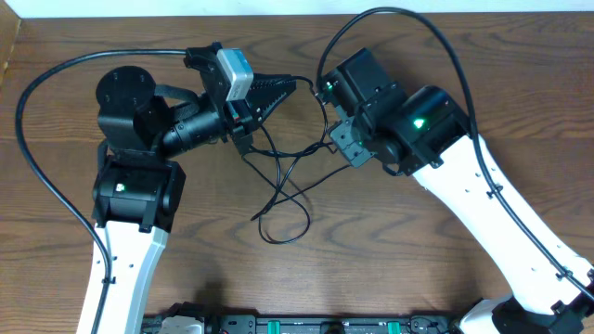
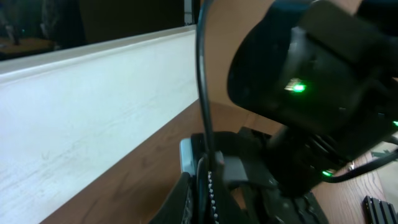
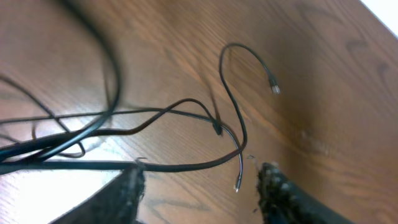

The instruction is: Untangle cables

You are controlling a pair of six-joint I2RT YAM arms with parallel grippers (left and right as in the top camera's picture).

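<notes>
Two arms work over a wooden table [image 1: 390,269], grippers facing each other near its far edge. Right gripper [image 3: 199,186]: in the right wrist view its two dark fingers [image 3: 283,190] stand apart with bare wood between them, nothing clamped. Just ahead of the gap a thin black cable end with a small metal tip [image 3: 237,185] lies free on the wood. Beyond it the cables [image 3: 186,134] cross one another, several black strands running off to the gripper's left. Farther out one strand arcs up and curls down to a second metal-tipped plug [image 3: 273,89], lying clear of the rest.

Left gripper [image 1: 278,93]: fingers drawn together; in the left wrist view a black cord [image 2: 205,124] rises from between them. Whether that cord is one of the thin cables I cannot tell, view blurred. In the overhead view the tangle [image 1: 283,186] lies between and below both grippers, strands reaching up to each, with a closed loop [image 1: 283,223] nearest the arm bases.
</notes>
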